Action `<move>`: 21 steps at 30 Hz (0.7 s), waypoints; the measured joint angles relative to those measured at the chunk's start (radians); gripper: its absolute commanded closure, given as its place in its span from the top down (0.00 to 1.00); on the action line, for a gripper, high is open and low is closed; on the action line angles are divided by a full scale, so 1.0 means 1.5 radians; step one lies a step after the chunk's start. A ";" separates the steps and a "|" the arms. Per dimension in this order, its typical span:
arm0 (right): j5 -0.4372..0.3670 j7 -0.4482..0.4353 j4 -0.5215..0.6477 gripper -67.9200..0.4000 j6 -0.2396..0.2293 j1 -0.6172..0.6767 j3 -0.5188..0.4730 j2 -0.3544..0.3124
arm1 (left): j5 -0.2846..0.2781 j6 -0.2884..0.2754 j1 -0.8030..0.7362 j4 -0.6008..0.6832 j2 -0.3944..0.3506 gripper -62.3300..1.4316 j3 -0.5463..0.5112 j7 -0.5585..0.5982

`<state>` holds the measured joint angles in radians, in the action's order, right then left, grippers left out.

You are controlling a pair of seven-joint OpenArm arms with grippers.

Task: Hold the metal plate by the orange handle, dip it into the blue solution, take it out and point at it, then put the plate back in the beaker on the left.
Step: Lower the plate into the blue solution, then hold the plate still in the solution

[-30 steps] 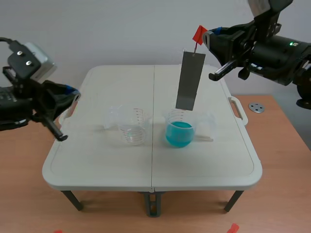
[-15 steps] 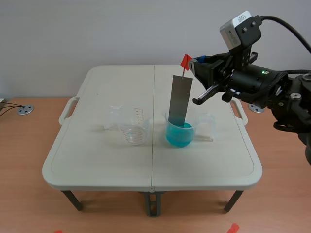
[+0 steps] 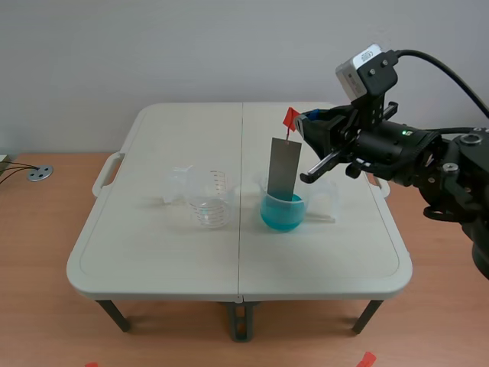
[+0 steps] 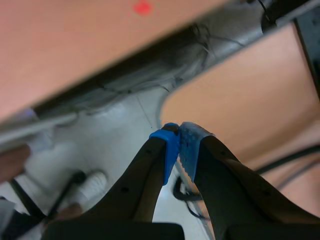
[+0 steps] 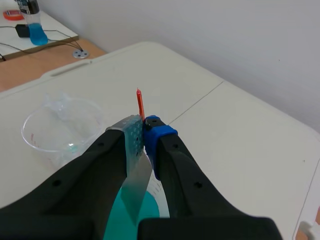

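Pinches the orange handle [image 3: 290, 118] between the fingers of the right gripper [image 3: 303, 124], raised above the right half of the table [image 3: 153, 252]. Hangs the metal plate [image 3: 281, 168] nearly upright from that handle, with its lower end down inside the beaker [image 3: 304, 196] of blue solution [image 3: 283, 214], just right of the table's middle seam; hard to tell how far it goes below the liquid's surface. Keeps clear of the empty beaker [image 3: 210, 202], just beside the blue one on the left and not touching it. Presses the fingers of the left gripper [image 4: 178, 131] together on nothing, blue pads meeting, off the table, above cables [image 4: 190, 192] and a wooden surface [image 4: 250, 100].
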<state>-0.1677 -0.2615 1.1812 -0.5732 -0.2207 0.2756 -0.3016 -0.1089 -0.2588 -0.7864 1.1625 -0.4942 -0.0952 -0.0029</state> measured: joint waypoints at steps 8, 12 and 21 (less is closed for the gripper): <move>0.008 -0.007 -0.014 0.03 0.000 0.000 0.000 0.000 | 0.002 -0.002 0.000 -0.076 0.012 0.05 0.095 0.000; 0.008 -0.009 -0.014 0.03 0.000 0.000 0.000 0.000 | 0.002 -0.002 0.000 -0.092 0.012 0.05 0.128 0.000; 0.010 -0.013 -0.014 0.03 0.000 0.000 0.000 0.000 | 0.002 -0.002 0.002 -0.102 0.012 0.05 0.166 0.001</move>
<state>-0.1532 -0.2810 1.1603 -0.5732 -0.2211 0.2756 -0.3016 -0.1062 -0.2611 -0.7830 1.0096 -0.4763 0.1539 -0.0021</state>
